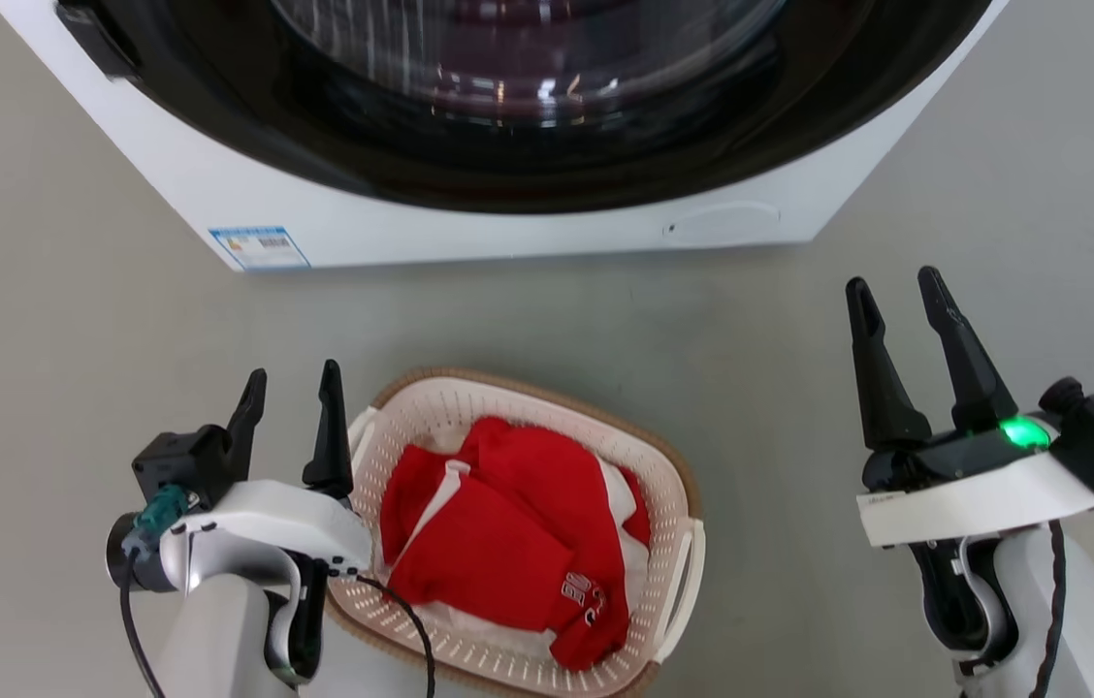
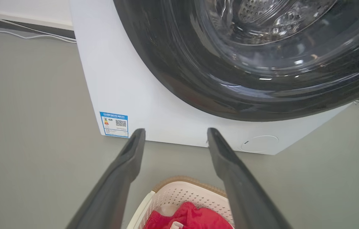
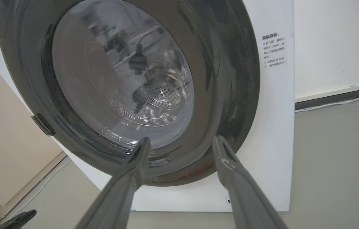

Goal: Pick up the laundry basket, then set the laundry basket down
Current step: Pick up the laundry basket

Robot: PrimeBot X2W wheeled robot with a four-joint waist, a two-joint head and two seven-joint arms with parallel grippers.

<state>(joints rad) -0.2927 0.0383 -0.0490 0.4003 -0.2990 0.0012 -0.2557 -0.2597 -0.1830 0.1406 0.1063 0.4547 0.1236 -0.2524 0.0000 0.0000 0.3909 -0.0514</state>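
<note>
Hovering the left pincer (image 1: 295, 373), spread and empty, beside the laundry basket (image 1: 671, 490) at lower centre (on the floor (image 1: 547, 310), red clothes (image 1: 498, 514) inside); holding the right pincer (image 1: 893, 281) parted, empty, far right. Judging nothing done yet, awaiting both lifting and setting down.

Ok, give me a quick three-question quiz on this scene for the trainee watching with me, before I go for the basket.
1. True or false: the left gripper is shut on the laundry basket.
2. What lies in the basket? A) a blue towel B) a red garment C) nothing
3. Which stands nearer the basket: the left gripper or the right gripper?

Key:
1. False. Both grippers are open and hold nothing.
2. B
3. The left. It is right at the basket's left edge, while the right one is well off to the other side.
</note>
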